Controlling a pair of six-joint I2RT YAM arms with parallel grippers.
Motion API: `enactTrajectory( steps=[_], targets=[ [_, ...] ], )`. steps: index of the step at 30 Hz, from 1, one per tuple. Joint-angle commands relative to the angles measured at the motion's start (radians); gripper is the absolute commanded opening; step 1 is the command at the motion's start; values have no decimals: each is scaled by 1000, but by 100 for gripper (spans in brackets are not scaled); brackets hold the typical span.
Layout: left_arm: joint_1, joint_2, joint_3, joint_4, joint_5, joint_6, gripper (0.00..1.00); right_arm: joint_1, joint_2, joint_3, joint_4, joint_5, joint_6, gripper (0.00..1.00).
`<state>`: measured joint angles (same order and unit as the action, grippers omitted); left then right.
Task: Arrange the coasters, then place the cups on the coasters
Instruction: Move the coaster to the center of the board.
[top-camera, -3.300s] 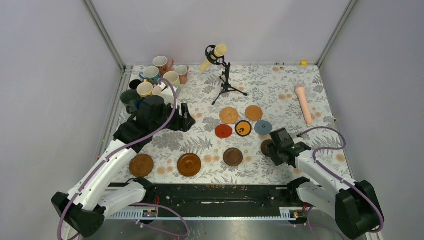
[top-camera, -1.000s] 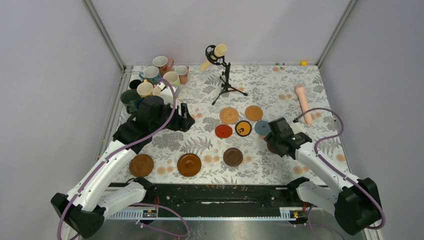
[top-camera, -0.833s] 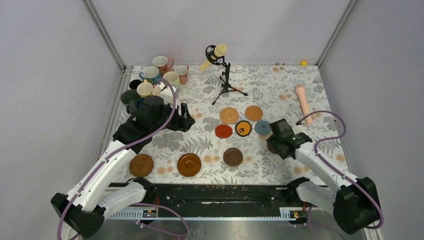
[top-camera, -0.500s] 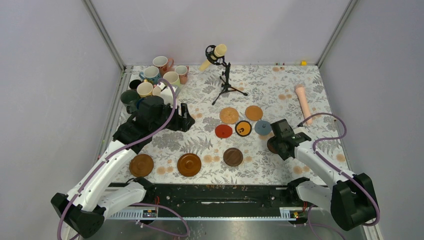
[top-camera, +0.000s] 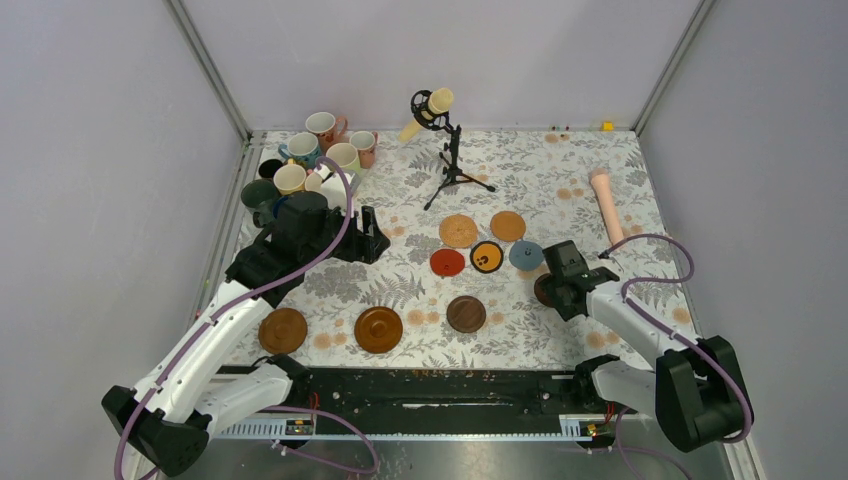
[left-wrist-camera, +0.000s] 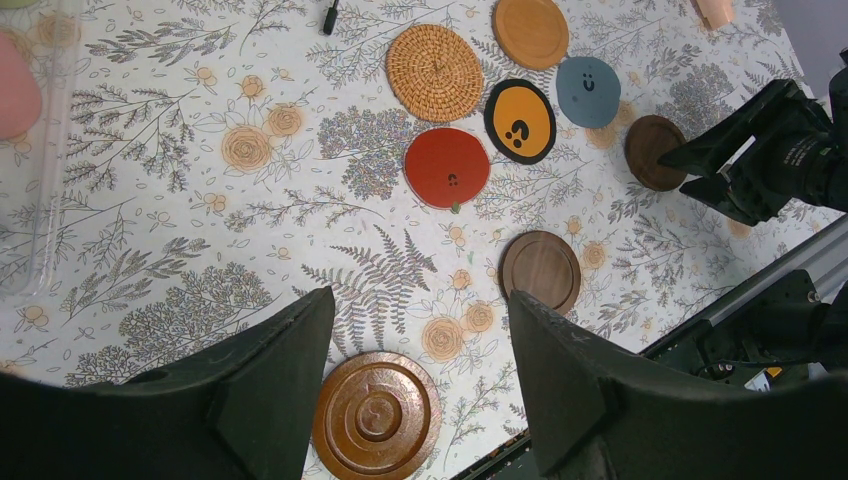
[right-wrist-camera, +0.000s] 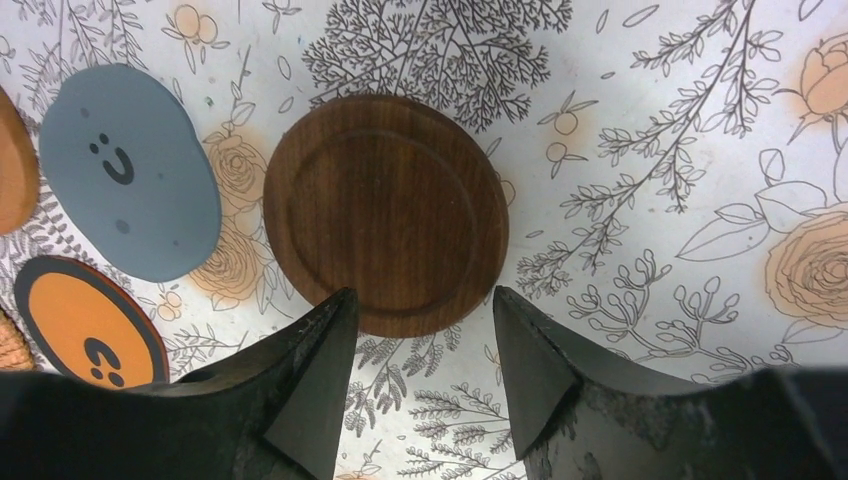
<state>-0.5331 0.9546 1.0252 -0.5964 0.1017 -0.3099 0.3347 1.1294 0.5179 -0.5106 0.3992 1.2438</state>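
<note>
1. Slippage: our right gripper (right-wrist-camera: 421, 297), jaws parted and empty, straddles the near rim of the dark brown coaster (right-wrist-camera: 385, 210) (it lies flat); we may skid off.
2. We could nudge the grey-blue coaster (right-wrist-camera: 125, 170) just beside it.
3. Our left gripper (left-wrist-camera: 420, 297), spread and empty, might topple the far-left cups (top-camera: 305, 160).

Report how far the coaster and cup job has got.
Done: three brown coasters sit in a rough row nearest the arms. In hand: the right gripper hovers open over a dark brown coaster, not gripping it. Left: five more coasters lie clustered in the middle, and all the cups stand bunched in the far left corner, none on a coaster.
</note>
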Motion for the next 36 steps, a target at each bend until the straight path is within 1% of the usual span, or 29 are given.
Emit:
enactTrajectory(
  steps=[1, 9, 21, 27, 33, 35, 36],
  targets=[
    [-4, -13, 10, 28, -5, 12, 65, -22, 22, -1, 45, 20, 9, 59],
    [-3, -12, 9, 27, -10, 14, 66, -46, 68, 6, 77, 21, -18, 59],
    [-4, -11, 10, 27, -15, 14, 65, -101, 98, 11, 69, 44, -47, 58],
    [-3, -14, 9, 27, -19, 15, 65, -135, 117, 39, 60, 48, -78, 56],
    [-4, -22, 9, 27, -21, 15, 66, -135, 57, 107, -20, 51, -170, 57],
    [-4, -24, 9, 27, -22, 15, 66, -133, 9, 121, -19, 16, -232, 56],
    [-4, -24, 7, 28, -23, 14, 66, -130, -20, 120, 3, -26, -268, 55]
  ],
)
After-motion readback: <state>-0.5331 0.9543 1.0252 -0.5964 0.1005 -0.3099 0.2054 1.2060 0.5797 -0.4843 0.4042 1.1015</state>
